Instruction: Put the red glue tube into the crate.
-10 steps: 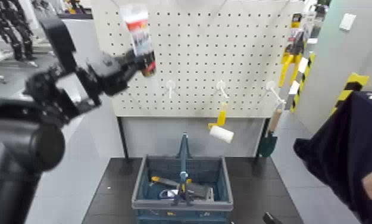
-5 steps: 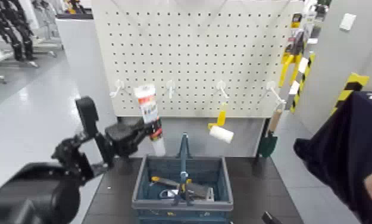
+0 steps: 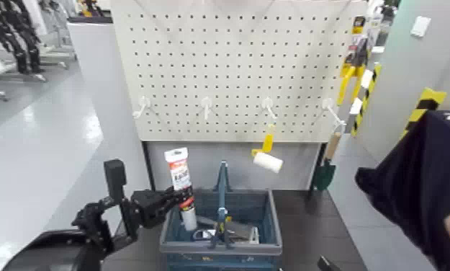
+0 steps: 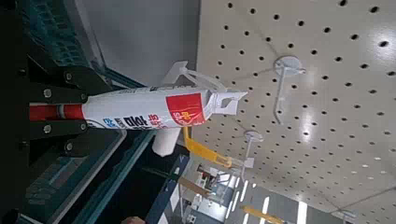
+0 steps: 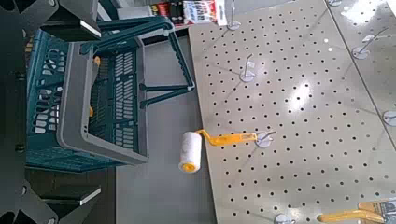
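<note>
The red glue tube (image 3: 180, 176) stood nearly upright over the crate's left side, clamped round its middle by the left tool (image 3: 182, 196), perhaps so its lower end could enter first. The crate (image 3: 168, 234) sat below, its raised handle (image 3: 222, 189) just right of the tube, probably why the arm came from the left. The right tool (image 3: 328, 264) waited near right; it was open.
</note>
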You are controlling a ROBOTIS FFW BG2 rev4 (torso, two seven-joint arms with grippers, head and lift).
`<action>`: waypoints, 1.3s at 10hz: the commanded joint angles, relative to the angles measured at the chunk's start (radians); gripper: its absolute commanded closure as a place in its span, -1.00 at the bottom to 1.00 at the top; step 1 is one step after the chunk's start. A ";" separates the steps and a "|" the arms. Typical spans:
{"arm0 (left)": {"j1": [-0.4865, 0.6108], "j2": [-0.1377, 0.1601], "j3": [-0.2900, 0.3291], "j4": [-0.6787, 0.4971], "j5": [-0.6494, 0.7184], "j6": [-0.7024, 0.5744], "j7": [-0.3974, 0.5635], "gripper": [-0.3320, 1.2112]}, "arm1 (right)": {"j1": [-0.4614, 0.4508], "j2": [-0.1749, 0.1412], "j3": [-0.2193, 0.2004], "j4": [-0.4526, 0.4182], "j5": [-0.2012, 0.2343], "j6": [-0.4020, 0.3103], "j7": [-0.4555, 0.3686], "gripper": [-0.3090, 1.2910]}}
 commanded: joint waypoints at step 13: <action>-0.021 -0.010 -0.007 0.094 -0.030 -0.014 -0.018 -0.66 | 0.000 -0.003 -0.002 0.002 -0.004 0.000 0.000 -0.43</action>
